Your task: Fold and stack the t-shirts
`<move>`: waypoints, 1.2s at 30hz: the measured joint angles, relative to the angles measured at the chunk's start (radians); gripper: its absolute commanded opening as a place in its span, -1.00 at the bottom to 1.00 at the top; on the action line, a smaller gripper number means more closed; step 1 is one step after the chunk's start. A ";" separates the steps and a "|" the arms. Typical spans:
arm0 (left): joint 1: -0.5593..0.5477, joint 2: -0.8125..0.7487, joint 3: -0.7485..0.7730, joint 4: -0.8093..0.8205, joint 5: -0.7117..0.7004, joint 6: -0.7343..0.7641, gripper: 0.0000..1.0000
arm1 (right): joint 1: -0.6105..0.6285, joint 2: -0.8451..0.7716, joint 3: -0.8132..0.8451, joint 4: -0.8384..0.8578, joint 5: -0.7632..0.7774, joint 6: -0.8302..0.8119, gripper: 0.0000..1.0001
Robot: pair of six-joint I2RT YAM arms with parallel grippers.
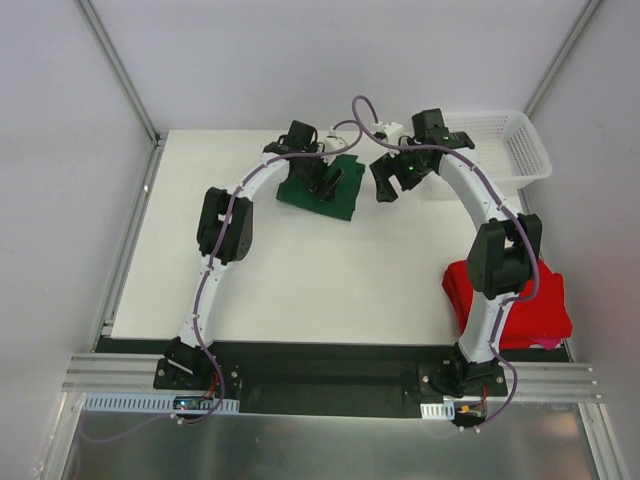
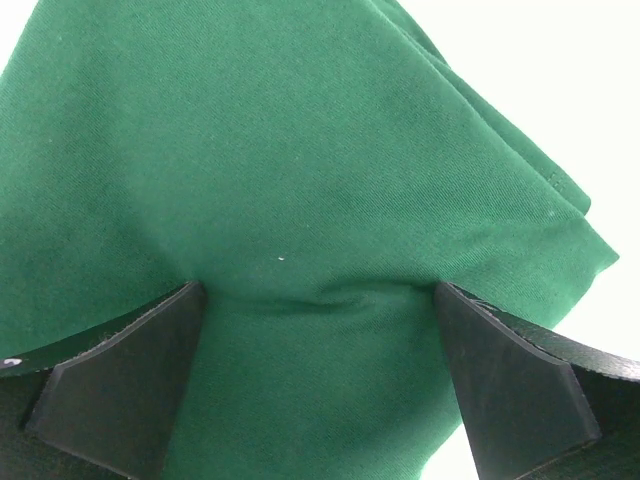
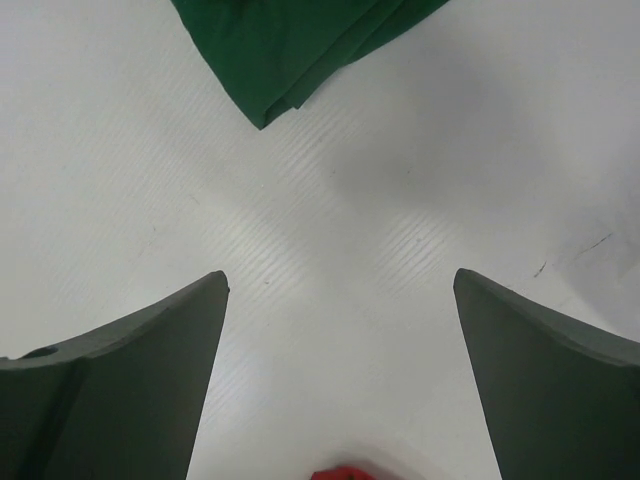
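The dark green t-shirt (image 1: 300,192) lies folded at the back middle of the white table (image 1: 300,280). My left gripper (image 1: 330,185) stands open right over it. In the left wrist view the green t-shirt (image 2: 300,150) fills the picture, and the left gripper (image 2: 320,290) has both fingertips (image 2: 185,300) down at the cloth, a small crease between them. My right gripper (image 1: 385,188) hangs open just right of the shirt. The right gripper (image 3: 340,275) is over bare table, a corner of the green t-shirt (image 3: 290,50) ahead of it. The red t-shirt (image 1: 545,300) lies folded at the near right.
A white mesh basket (image 1: 520,150) stands at the back right corner. The right arm's elbow (image 1: 505,255) rises over the red t-shirt. A sliver of red (image 3: 345,473) shows at the bottom edge of the right wrist view. Grey walls close in the table.
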 measured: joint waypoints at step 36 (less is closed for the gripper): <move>0.058 -0.354 -0.419 -0.441 0.243 -0.311 0.99 | 0.051 -0.107 -0.027 -0.189 -0.049 -0.064 1.00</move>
